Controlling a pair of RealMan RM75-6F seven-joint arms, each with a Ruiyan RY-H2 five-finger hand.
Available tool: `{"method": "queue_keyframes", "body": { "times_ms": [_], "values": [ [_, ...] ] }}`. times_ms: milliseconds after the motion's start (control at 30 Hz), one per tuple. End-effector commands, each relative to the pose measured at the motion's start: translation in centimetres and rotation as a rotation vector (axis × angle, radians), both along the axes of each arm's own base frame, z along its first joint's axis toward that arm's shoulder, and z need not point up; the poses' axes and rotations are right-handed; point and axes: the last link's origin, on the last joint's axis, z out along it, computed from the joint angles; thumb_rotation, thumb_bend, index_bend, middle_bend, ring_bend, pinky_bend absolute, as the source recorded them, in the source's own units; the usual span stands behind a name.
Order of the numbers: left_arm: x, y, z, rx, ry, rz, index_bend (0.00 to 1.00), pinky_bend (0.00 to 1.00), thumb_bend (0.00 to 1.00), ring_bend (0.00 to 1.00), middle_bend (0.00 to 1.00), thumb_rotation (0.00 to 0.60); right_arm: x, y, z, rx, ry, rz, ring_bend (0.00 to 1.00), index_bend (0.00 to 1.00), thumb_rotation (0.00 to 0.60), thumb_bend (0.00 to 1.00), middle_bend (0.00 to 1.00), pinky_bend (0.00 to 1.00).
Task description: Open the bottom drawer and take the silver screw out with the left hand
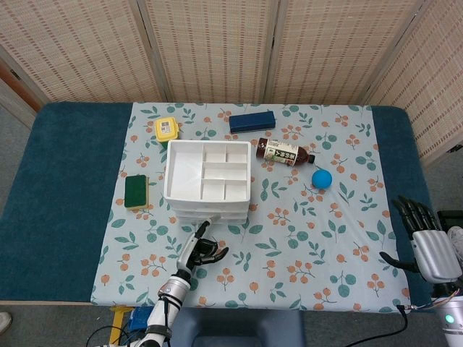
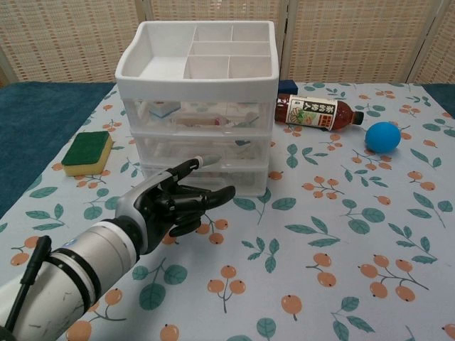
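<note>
Standing mid-cloth on the floral tablecloth [image 1: 311, 246]: a white three-drawer organiser [image 2: 197, 106], divided tray on top, clear drawers below, all looking closed. Taking that organiser as landmark from here on.

Lying just beside its right side, a brown tea bottle [image 2: 313, 112]; behind it, a dark blue box [image 1: 252, 121]; at its left, a green-and-yellow sponge [image 2: 87, 153]; at its back left corner, a yellow container [image 1: 166, 129]; well off to its right, past the bottle, a blue ball [image 2: 384, 136].

Reaching toward the bottom drawer [image 2: 213, 181] from the front: the left hand [image 2: 174, 204], one finger stretched out to or just short of the drawer face, the rest curled in, holding nothing; actual contact impossible to confirm. Hanging well apart to the right, near the table edge: the right hand [image 1: 428, 242], fingers spread, empty.

Silver screw not visible; presumably inside that closed bottom drawer.

Probably sliding easily, the light plastic drawer, so hooking its front lip rather than pushing. Likely small, hard, slick and prone to rolling, the screw; pinching across the shank or head.
</note>
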Motion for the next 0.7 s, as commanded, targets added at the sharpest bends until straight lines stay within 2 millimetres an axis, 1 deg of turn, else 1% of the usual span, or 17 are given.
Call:
{"method": "queue_keyframes", "body": {
  "times_ms": [33, 700],
  "values": [
    [0.2, 0.0, -0.2, -0.005, -0.027, 0.004, 0.14, 1.0, 0.27, 0.96, 0.96, 0.6, 0.0, 0.0, 0.0, -0.001, 0.0, -0.001, 0.0, 0.0, 0.6, 0.13, 0.0, 0.0],
    [0.4, 1.2, -0.7, -0.021, -0.086, 0.056, 0.14, 1.0, 0.26, 0.96, 0.96, 0.6, -0.3, 0.1, 0.0, 0.001, -0.002, -0.012, 0.0, 0.0, 0.6, 0.13, 0.0, 0.0]
  ]
}}
